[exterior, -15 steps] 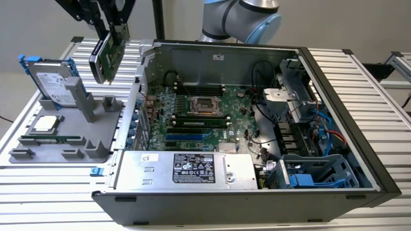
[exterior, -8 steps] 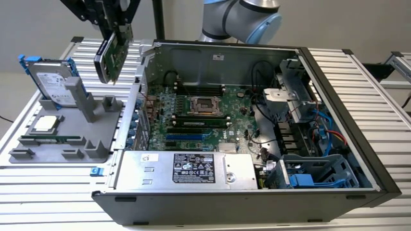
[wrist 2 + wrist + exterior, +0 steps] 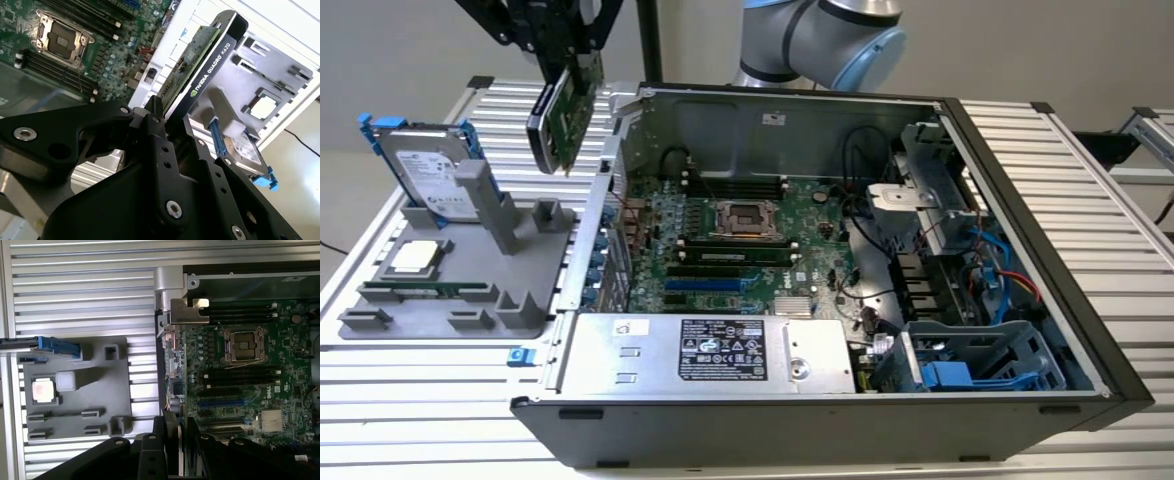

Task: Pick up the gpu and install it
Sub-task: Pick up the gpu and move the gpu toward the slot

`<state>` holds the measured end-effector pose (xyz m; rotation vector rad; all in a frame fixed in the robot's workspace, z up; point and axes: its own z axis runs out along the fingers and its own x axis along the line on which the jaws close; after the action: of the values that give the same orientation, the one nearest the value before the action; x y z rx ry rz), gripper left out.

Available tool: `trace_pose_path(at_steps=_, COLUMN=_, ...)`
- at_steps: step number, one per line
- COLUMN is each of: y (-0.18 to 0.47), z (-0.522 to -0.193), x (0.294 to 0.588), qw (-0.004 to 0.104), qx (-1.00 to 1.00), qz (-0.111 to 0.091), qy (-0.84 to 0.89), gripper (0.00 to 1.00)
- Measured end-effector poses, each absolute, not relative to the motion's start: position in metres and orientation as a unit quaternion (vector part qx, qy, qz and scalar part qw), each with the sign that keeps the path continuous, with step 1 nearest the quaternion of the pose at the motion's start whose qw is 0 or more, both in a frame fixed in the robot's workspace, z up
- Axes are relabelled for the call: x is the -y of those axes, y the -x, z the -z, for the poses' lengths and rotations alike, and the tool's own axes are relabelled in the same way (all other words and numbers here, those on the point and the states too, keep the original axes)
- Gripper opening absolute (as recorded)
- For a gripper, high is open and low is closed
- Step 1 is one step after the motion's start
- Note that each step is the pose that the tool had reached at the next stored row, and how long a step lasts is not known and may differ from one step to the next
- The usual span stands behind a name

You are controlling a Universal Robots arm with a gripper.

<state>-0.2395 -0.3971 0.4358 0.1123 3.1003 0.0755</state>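
A ribbed aluminium table [image 3: 1107,200] stands before a plain beige wall [image 3: 387,60].

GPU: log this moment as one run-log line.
pincer: shut on gpu | gpu: airborne, edge-on | place: above gap between gray holder and open case | installed: no

The gripper [image 3: 169,119] clamps the graphics card [image 3: 210,55] by one end, with the motherboard [image 3: 60,45] to one side and a gray tray [image 3: 280,75] and hard drive [image 3: 245,150] to the other.

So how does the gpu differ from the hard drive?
The gpu hangs in the air, clamped by the gripper; the hard drive stands in the grey holder. The gpu is green with a black cooler, the hard drive silver in a blue frame. Both are on edge, outside the case.
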Motion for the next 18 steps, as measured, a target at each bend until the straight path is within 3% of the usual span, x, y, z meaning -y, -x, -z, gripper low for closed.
trace_pose_path(at_steps=18, y=0.220, z=-0.432, x=0.394, qw=0.019, qx=-0.999, qz=-0.024, qy=-0.036, gripper=0.00)
